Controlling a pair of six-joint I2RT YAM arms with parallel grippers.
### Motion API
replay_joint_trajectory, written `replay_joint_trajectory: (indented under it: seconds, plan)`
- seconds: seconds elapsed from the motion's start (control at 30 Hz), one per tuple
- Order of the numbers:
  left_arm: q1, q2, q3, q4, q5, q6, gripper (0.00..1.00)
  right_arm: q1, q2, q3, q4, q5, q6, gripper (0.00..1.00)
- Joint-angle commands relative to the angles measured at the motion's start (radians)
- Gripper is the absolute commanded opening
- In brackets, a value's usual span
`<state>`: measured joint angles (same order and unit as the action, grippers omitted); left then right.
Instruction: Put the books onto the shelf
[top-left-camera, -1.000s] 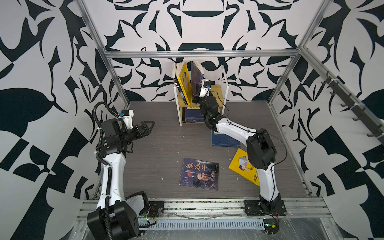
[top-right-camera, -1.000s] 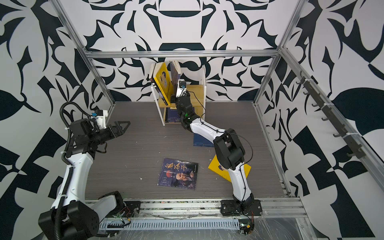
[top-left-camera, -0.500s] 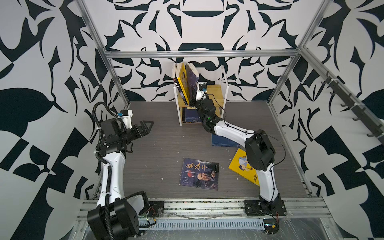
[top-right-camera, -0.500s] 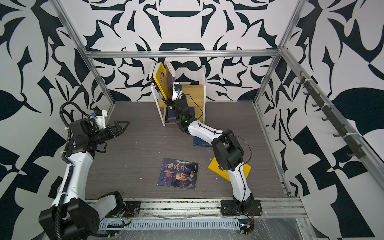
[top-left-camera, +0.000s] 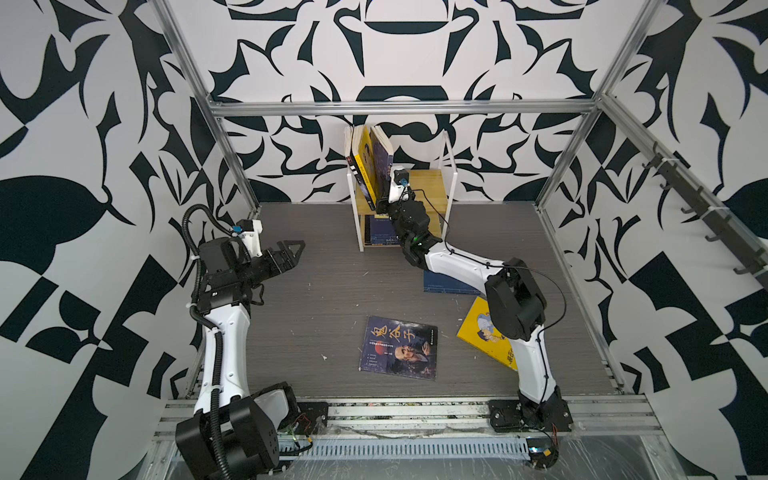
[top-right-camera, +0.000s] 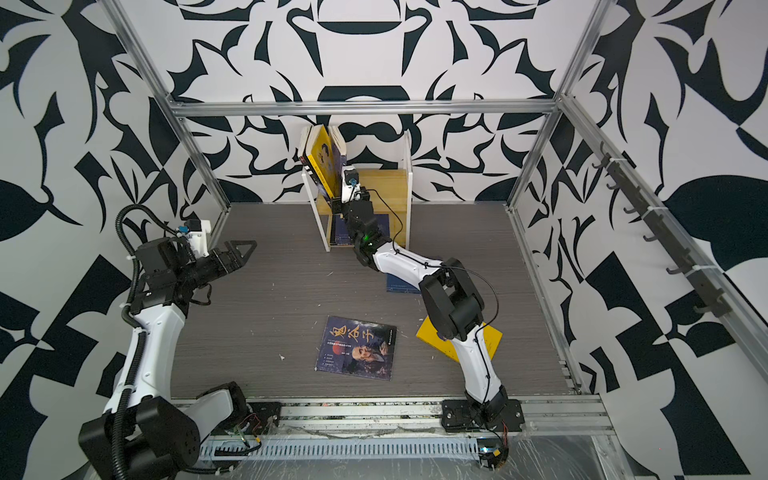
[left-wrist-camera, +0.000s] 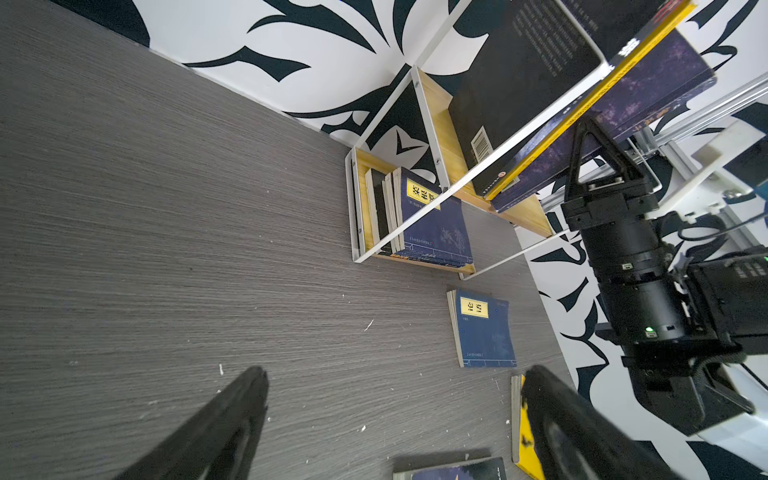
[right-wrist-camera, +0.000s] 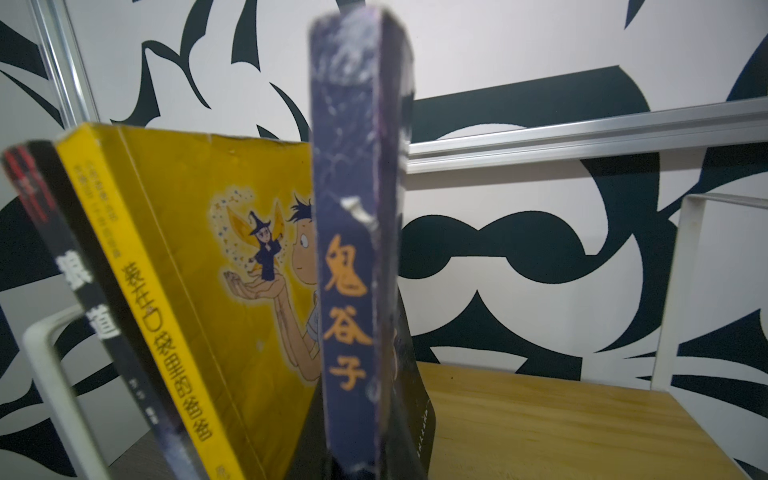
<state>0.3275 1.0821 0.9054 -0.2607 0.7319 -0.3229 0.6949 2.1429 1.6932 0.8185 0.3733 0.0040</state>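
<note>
Three books (top-left-camera: 366, 160) stand on the top board of the shelf (top-left-camera: 430, 183), three lie flat on the table (top-left-camera: 332, 270). The right gripper (top-left-camera: 383, 203) clamps the dark blue book (top-left-camera: 381, 160) (rightmost, long axis nearly upright, spine toward it); the left gripper (top-left-camera: 291, 250) is spread, empty.

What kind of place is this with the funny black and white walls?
Probably a robot practice booth: left arm and right arm bolted to a metal rail, patterned panels on an aluminium frame, a small shelf.

White shells, black joints on left arm (top-left-camera: 224, 332) and right arm (top-left-camera: 461, 259). Black corrugated conduit (top-left-camera: 216, 386) left, thin black cable (top-left-camera: 564, 301) right. Black left gripper (left-wrist-camera: 397, 372). Green wrist LED (top-left-camera: 417, 239).
</note>
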Motion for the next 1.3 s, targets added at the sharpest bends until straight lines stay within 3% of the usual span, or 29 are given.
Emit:
replay_joint_trajectory:
  seconds: [0.0,0.4,0.57,1.27]
  plan:
    - [0.007,-0.006,-0.016,0.021,0.017,-0.013,1.0,-0.008,0.024,0.053,0.014,-0.016,-0.008,0.08]
    - [0.013,-0.01,-0.016,0.015,0.015,0.001,1.0,-0.014,0.074,0.115,-0.011,-0.017,-0.008,0.08]
    - [0.017,-0.008,-0.022,0.022,0.017,-0.007,1.0,-0.014,0.059,0.096,-0.016,-0.038,-0.002,0.18]
    - [0.027,-0.013,-0.04,0.035,0.014,-0.011,1.0,0.002,0.022,0.054,-0.015,-0.056,0.014,0.17]
